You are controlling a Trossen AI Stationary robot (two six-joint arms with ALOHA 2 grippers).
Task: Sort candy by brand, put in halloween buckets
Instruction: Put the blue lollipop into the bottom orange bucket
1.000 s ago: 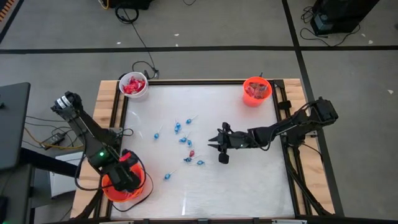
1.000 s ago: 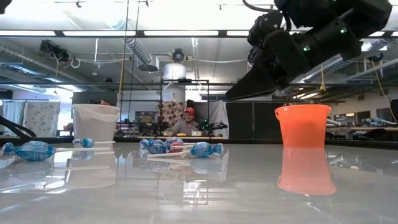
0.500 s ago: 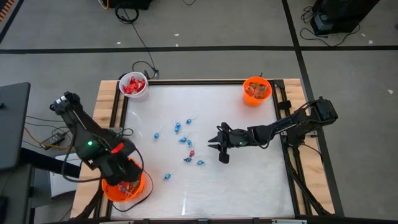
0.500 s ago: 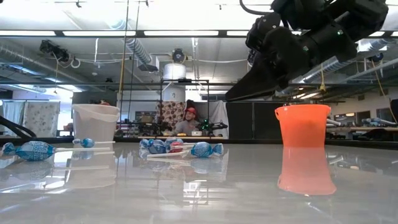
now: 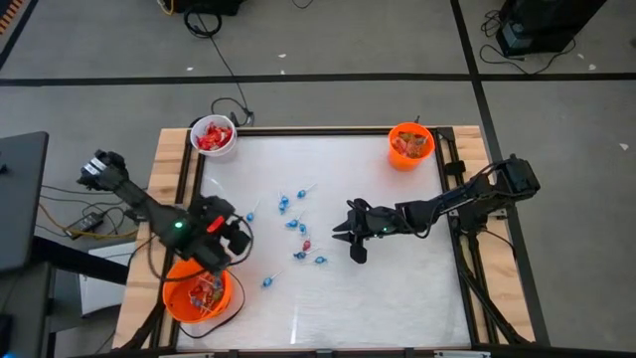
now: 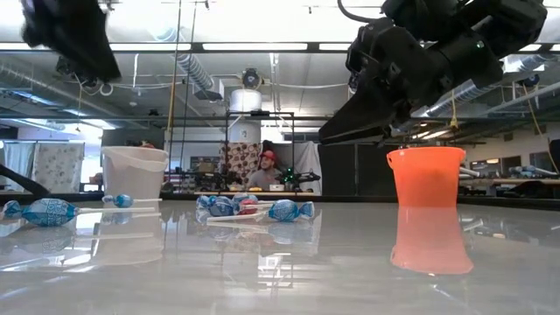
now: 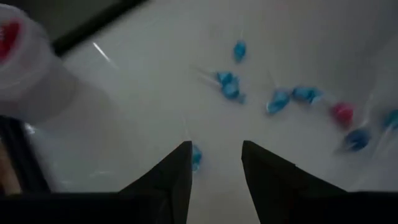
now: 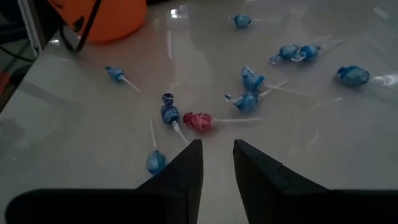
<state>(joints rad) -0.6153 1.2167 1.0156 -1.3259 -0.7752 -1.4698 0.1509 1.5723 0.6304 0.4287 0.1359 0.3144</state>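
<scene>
Several blue-wrapped candies on sticks [image 5: 293,225] and one red one [image 8: 198,121] lie scattered on the white table's middle. The large orange bucket [image 5: 199,296] at the near left corner holds candy. The white bucket [image 5: 213,136], with red candy inside, stands at the far left. The small orange bucket [image 5: 410,145] stands at the far right. My left gripper [image 5: 241,231] hangs open above the table's left side, beyond the large bucket, and slants down toward the candies [image 7: 231,87]. My right gripper [image 5: 338,231] hovers open just right of the candies, with nothing between its fingers [image 8: 186,165].
Wooden rails [image 5: 171,169] frame the table at left and right. Cables lie on the floor and by the white bucket. In the low view a person [image 6: 265,172] sits far behind the table. Bare table surface [image 5: 397,288] lies near and right of the candies.
My left gripper has swung away from above the large orange bucket, toward the table's far edge and right, out over the table top. It has turned to face the candies. The bucket's contents now show from above.
</scene>
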